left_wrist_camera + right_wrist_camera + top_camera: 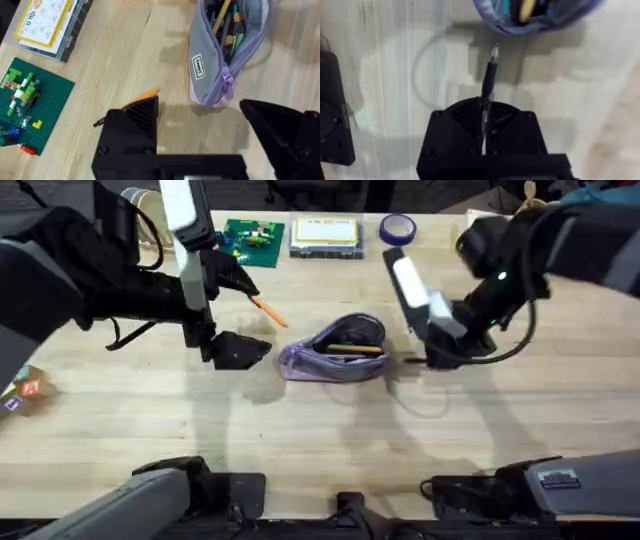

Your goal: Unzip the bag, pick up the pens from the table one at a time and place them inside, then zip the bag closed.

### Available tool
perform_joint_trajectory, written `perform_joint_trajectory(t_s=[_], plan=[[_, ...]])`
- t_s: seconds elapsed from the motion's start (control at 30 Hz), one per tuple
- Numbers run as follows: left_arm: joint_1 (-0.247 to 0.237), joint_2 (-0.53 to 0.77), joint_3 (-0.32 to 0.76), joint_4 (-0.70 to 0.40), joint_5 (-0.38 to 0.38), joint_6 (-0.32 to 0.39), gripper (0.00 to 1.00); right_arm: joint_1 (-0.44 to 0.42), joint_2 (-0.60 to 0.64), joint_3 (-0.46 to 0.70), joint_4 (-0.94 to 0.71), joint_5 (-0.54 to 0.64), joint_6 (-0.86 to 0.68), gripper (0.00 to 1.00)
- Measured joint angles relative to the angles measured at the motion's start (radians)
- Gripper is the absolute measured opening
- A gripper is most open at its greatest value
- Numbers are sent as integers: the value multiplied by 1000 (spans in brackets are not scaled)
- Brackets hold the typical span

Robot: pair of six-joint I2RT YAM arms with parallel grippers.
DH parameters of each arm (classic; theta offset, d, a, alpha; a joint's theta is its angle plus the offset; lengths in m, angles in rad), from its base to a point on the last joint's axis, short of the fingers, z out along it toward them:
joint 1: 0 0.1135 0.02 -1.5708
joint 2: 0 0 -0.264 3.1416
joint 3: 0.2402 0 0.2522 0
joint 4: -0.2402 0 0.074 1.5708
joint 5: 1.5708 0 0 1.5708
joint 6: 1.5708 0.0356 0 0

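Observation:
The lavender bag (pixel 335 348) lies unzipped at the middle of the table (pixel 300 430), with pens showing inside it (pixel 227 30). Its purple pull tab (pixel 227 77) hangs at the end nearer my left gripper. The orange pen (pixel 268 310) lies on the wood just left of the bag, partly hidden behind a left finger (pixel 145 95). My left gripper (pixel 238 350) (pixel 205 120) is open, well above the table between that pen and the bag. My right gripper (pixel 430 358) (pixel 484 107) is shut on the black pen (pixel 489 80), whose tip points at the bag's open mouth (pixel 540 12).
At the back of the table are a green brick baseplate (pixel 252 235), a clear plastic box with a yellow label (pixel 325 235) and a purple tape roll (pixel 397 227). A colourful small item (pixel 20 390) sits at the left edge. The thin shadow of a cable loop (pixel 427 65) lies right of the bag.

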State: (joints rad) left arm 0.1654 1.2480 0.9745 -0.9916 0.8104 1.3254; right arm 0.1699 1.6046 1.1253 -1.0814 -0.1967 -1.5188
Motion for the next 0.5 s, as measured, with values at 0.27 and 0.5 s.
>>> perform_joint_trajectory(t_s=[0.27,0.5], plan=[[0,0,0,0,0,0,993,0,-98,94,-49,2,100,31],[0,0,0,0,0,0,993,78,-148,113,-65,2,170,33]])
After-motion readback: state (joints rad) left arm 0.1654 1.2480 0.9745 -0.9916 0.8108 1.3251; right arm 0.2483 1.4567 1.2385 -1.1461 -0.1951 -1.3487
